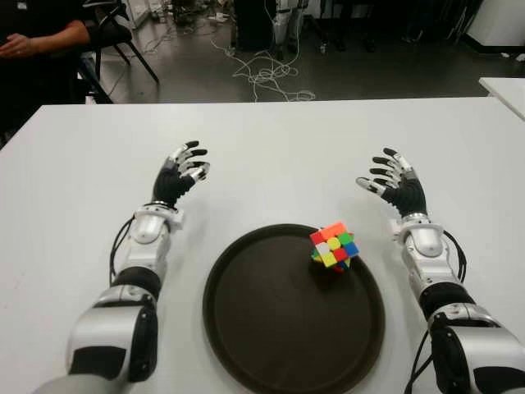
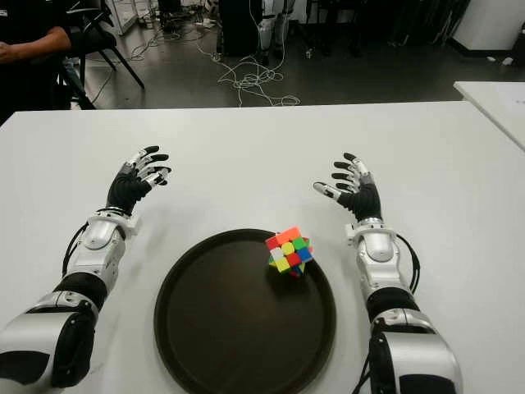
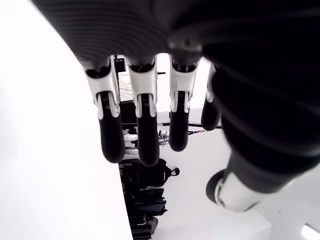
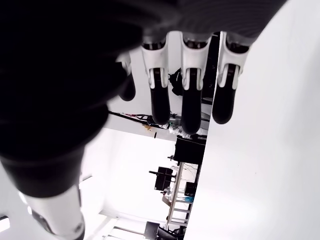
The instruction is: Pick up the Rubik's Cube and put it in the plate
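The Rubik's Cube (image 1: 334,245), with mixed coloured faces, sits tilted inside the dark round plate (image 1: 262,328), near the plate's far right rim. My right hand (image 1: 392,182) is above the white table, beyond and to the right of the cube, fingers spread and holding nothing. My left hand (image 1: 182,171) shows far left of the plate, fingers relaxed and empty. Both wrist views show only extended fingers (image 3: 142,135) (image 4: 192,107) with nothing between them.
The white table (image 1: 271,148) stretches around the plate. A second white table corner (image 1: 504,86) shows at far right. Beyond the table's far edge are cables on the floor (image 1: 262,74), a chair, and a seated person's arm (image 1: 41,39) at upper left.
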`<state>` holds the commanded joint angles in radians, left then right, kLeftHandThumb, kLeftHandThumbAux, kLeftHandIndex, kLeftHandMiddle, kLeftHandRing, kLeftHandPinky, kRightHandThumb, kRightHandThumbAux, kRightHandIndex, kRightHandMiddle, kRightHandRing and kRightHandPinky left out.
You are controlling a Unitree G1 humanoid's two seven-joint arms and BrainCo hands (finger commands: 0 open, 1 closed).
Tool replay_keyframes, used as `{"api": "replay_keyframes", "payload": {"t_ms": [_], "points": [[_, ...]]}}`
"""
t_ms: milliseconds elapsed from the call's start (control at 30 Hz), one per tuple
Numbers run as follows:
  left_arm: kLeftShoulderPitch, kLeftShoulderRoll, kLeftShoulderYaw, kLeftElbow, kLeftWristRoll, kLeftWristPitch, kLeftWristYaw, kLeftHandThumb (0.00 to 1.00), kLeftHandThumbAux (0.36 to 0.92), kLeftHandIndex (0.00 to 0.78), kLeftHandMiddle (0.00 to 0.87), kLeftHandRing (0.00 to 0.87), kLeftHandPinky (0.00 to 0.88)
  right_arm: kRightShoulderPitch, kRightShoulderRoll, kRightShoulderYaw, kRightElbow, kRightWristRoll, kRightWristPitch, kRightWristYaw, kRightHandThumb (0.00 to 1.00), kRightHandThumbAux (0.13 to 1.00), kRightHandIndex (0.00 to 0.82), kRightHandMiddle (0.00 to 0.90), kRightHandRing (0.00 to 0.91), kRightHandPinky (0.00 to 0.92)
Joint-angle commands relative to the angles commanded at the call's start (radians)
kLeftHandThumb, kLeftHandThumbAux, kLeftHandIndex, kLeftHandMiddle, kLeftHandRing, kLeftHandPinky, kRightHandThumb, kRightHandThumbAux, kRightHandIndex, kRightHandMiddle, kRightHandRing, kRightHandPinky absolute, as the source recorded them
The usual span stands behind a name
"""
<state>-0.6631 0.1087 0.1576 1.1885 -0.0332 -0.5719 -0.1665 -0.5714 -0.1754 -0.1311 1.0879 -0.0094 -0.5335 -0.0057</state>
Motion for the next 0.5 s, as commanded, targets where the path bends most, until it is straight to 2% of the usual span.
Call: {"api": "replay_keyframes", "payload": {"t_ms": [333, 500], "points": [[0.003, 0.001, -0.003, 0.001, 0.004, -0.004, 0.003, 0.061, 0.766, 0.189, 0.257, 0.294, 0.363, -0.001, -0.003, 0.012, 0.005, -0.027, 0.003, -0.030, 0.000, 0.777, 0.165, 0.253, 0.265, 0.286], [0.004, 0.001, -0.004, 0.002, 0.007, -0.005, 0.008, 0.062, 0.752, 0.188, 0.257, 0.296, 0.367, -0.001, -0.001, 0.011, 0.009, -0.029, 0.001, -0.033, 0.003, 0.783, 0.160, 0.254, 0.268, 0.297]]}}
